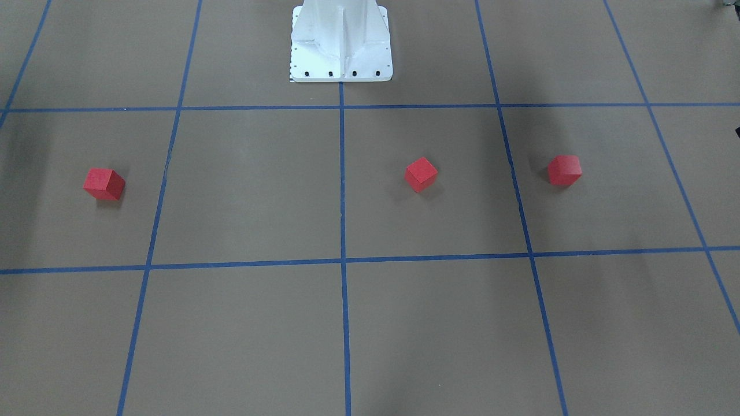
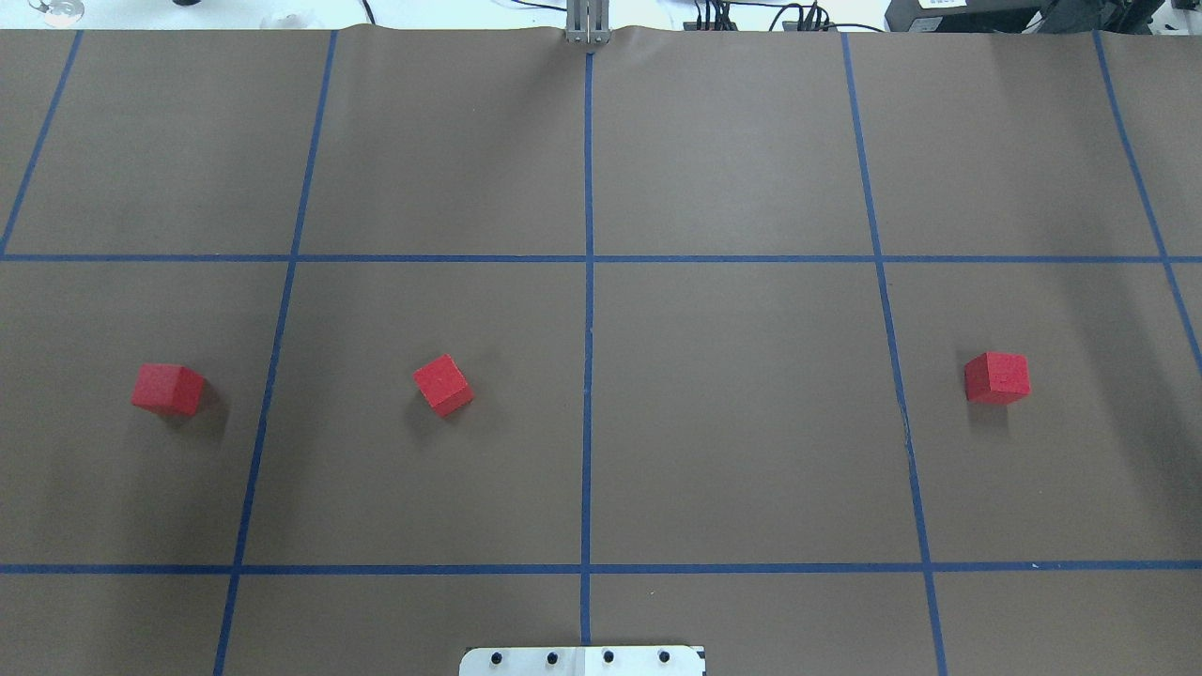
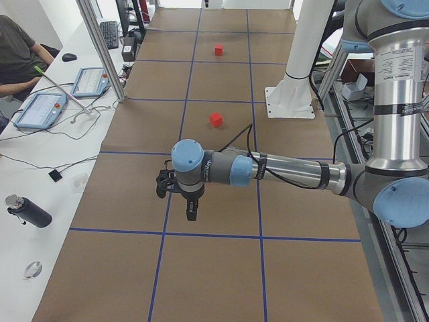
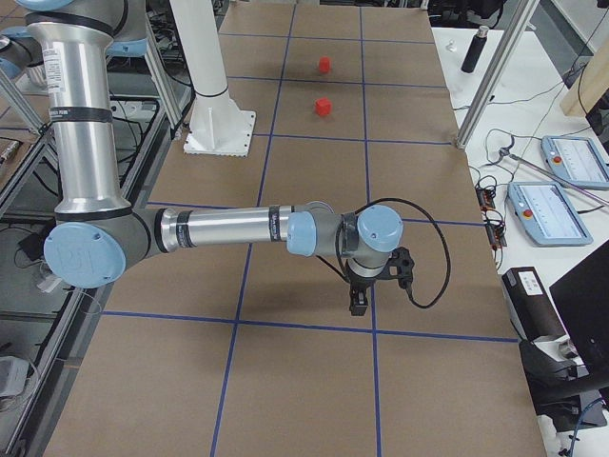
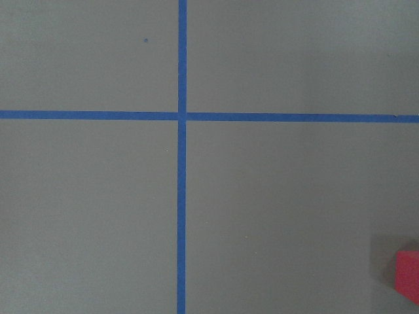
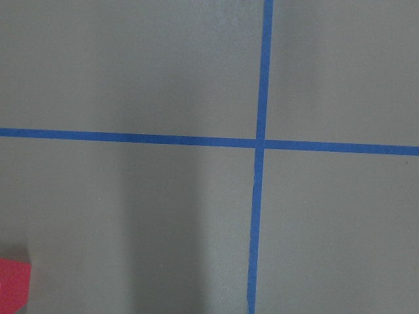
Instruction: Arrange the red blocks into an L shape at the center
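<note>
Front-facing: three red blocks lie in one row across the bench (image 1: pixel 231 335), well apart from each other: right red block (image 1: pixel 104 184), middle red block (image 1: pixel 421 174), left red block (image 1: pixel 564 170). None touches the center line (image 1: pixel 342 185).
Overhead: the middle red block (image 2: pixel 443 384) sits nearest the center line (image 2: pixel 587 413), on the robot's left of it.
Left side: the left end effector (image 3: pixel 191 209) hangs pointing down. I cannot tell how wide its grip is. The middle red block (image 3: pixel 216 119) lies beyond it, and the right red block (image 3: pixel 218 49) farther still.
Right side: the right end effector (image 4: pixel 359 303) points down, its grip width also impossible to tell. The middle red block (image 4: pixel 323 106) and left red block (image 4: pixel 324 65) lie well beyond it.
Left wrist: a tape crossing (image 5: pixel 182 116) lies below. The left red block (image 5: pixel 407 278) is cut off at the lower right edge.
Right wrist: the right red block (image 6: pixel 13 288) is cut off at the lower left edge.
</note>
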Robot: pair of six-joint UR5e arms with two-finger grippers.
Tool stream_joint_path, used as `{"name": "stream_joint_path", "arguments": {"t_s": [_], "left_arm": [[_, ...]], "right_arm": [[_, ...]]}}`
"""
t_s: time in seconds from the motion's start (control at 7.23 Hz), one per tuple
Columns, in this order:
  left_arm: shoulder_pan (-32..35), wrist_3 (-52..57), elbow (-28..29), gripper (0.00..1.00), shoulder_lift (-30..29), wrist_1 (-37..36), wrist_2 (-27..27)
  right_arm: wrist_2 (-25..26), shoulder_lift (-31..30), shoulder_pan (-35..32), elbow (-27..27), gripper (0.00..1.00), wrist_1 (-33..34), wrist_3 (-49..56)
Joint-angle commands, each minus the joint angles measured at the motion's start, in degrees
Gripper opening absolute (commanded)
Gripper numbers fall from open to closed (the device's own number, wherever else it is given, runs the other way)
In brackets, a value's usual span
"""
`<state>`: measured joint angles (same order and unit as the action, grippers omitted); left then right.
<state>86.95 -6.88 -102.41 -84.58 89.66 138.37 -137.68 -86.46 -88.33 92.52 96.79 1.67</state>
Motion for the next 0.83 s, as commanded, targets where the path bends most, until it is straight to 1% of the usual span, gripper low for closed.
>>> {"name": "stream_joint_path", "arguments": {"t_s": [0.0,0.14,0.69], "left_arm": [[0.06,-0.07,-0.68,1.00,0.73,0.16,0.14],[-0.03,-0.07,-0.77,1.00,0.73,0.34,0.23],[-0.20,0.11,-0.42,1.00,0.64,0.51,0.32]], "right_arm": [[-0.66,-0.02,0.00,0.81,1.00,-0.02,0.08],[-0.66,-0.20,0.09,1.60,1.00,-0.02,0.08],[-0.84,-1.51,0.17,1.43,1.00,-0.11,-0.09]]}}
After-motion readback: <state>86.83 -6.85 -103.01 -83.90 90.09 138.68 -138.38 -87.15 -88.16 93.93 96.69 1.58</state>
